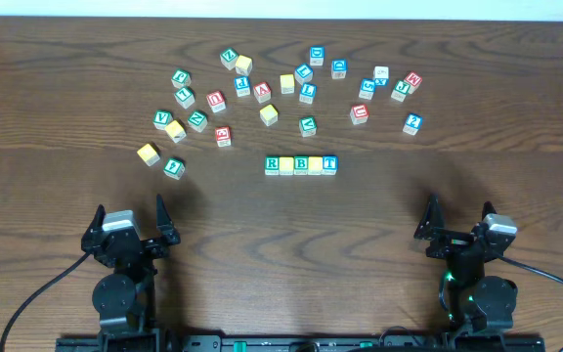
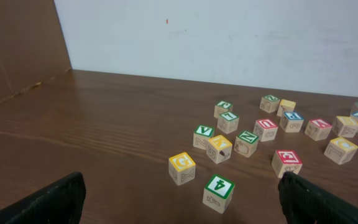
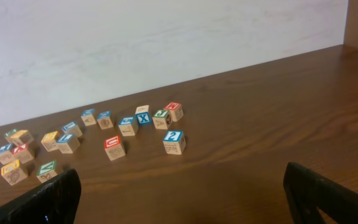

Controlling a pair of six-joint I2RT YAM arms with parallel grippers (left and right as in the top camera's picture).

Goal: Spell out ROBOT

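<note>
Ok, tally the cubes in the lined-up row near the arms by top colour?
Green: 2, the R cube and the B cube
Yellow: 2, the left yellow cube and the right yellow cube
Blue: 1, the T cube
Total: 5

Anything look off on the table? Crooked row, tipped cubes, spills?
Nothing stands out. The row sits straight, cubes side by side: R cube, yellow cube, B cube, second yellow cube, T cube. Yellow faces' letters unreadable. Spare cubes scattered behind; no spill or damage visible.
</note>
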